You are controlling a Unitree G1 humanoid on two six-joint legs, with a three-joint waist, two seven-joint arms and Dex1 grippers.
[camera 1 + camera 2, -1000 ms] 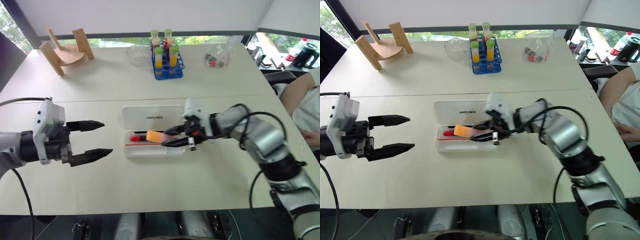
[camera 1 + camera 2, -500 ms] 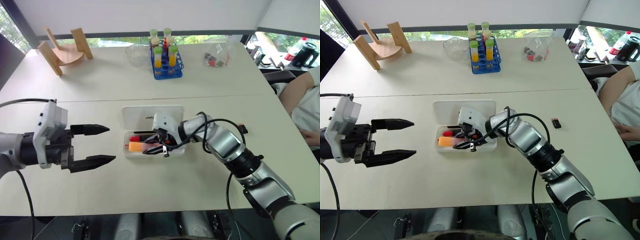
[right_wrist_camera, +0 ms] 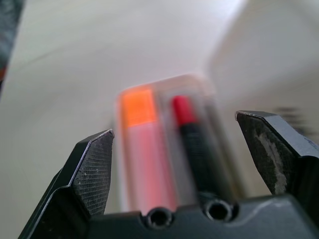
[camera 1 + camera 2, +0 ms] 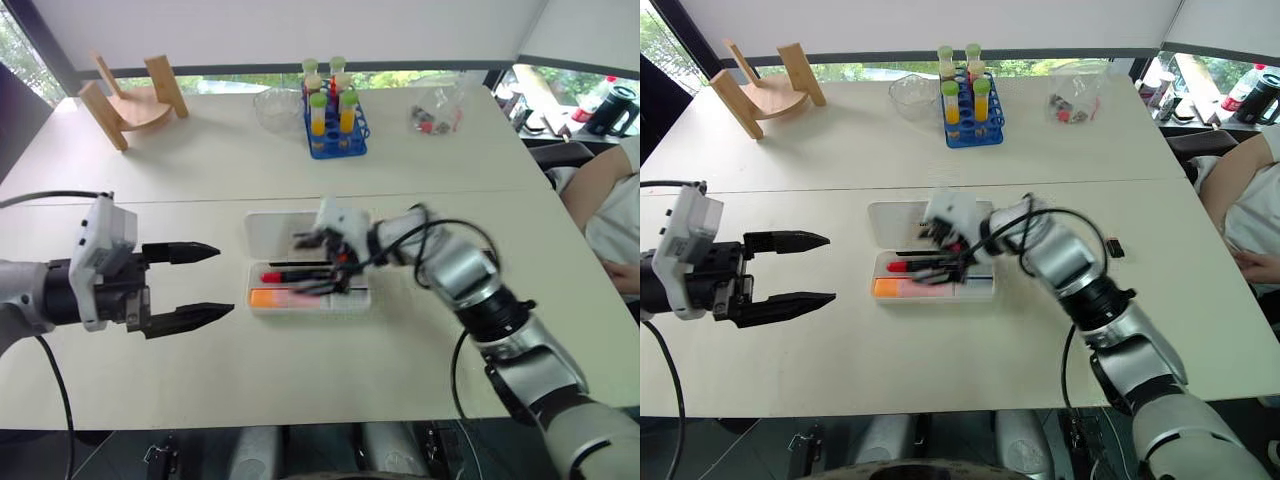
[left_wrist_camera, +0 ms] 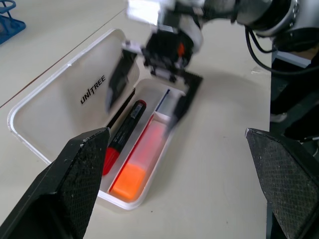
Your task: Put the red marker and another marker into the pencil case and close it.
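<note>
The white pencil case (image 4: 272, 231) lies open in the middle of the table, its lid (image 5: 70, 99) flat behind the tray. The red marker (image 5: 122, 135) rests in the tray's rear slot. The other marker, pink with an orange cap (image 5: 141, 165), lies in the front slot beside it. My right gripper (image 4: 326, 264) hovers open just above the tray's right half, blurred by motion and holding nothing; its wrist view looks down on both markers (image 3: 142, 144). To the left of the case my left gripper (image 4: 222, 281) stands open and empty, pointing at it.
A blue rack of tubes (image 4: 335, 125), a glass bowl (image 4: 275, 108) and a plastic bag (image 4: 435, 115) stand at the back. A wooden stand (image 4: 130, 100) sits far left. A small dark object (image 4: 1113, 246) lies right of the case. A person (image 4: 600, 200) sits at the right edge.
My right gripper has opened and let go of the pink-and-orange marker, which now lies in the case's front slot. The gripper has moved left over the tray. The left gripper has stayed put.
</note>
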